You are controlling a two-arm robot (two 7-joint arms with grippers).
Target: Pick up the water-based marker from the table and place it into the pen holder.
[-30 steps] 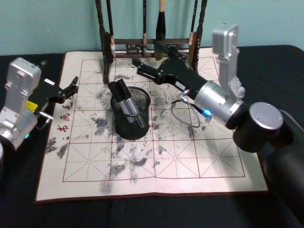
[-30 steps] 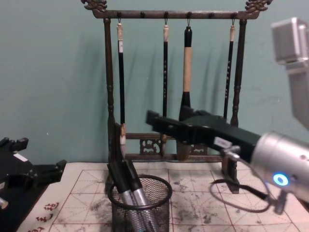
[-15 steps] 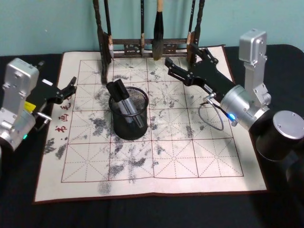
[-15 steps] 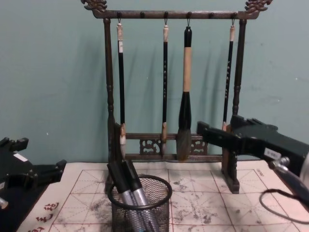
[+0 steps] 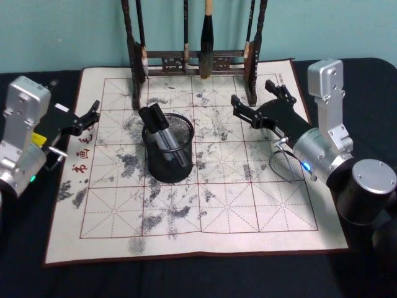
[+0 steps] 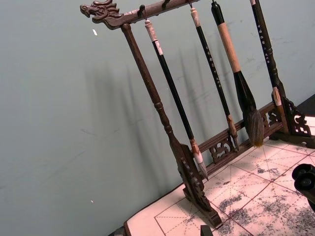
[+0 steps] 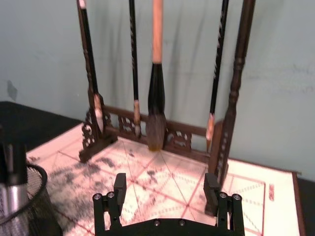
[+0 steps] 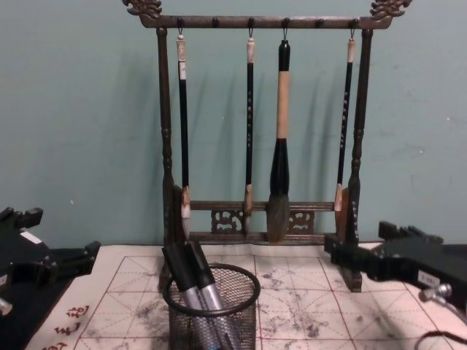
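The black wire-mesh pen holder (image 5: 169, 149) (image 8: 212, 312) (image 7: 23, 209) stands on the white grid cloth (image 5: 248, 205) of the table. Two water-based markers (image 5: 162, 131) (image 8: 191, 275) with black caps and grey barrels lean inside it, tilted left. My right gripper (image 5: 253, 95) (image 8: 355, 239) (image 7: 166, 187) hovers open and empty to the right of the holder, in front of the brush rack's right foot. My left gripper (image 5: 91, 114) (image 8: 62, 233) is parked open at the cloth's left edge, holding nothing.
A tall dark wooden brush rack (image 5: 192, 59) (image 8: 255, 22) (image 6: 162, 123) with several hanging brushes stands along the cloth's back edge. Bare black table (image 5: 186, 276) surrounds the cloth. A looped cable (image 5: 282, 164) hangs under the right wrist.
My right gripper has drawn back from beside the pen holder toward the right and nearer my body, staying open and empty. The markers, holder and left arm have not moved.
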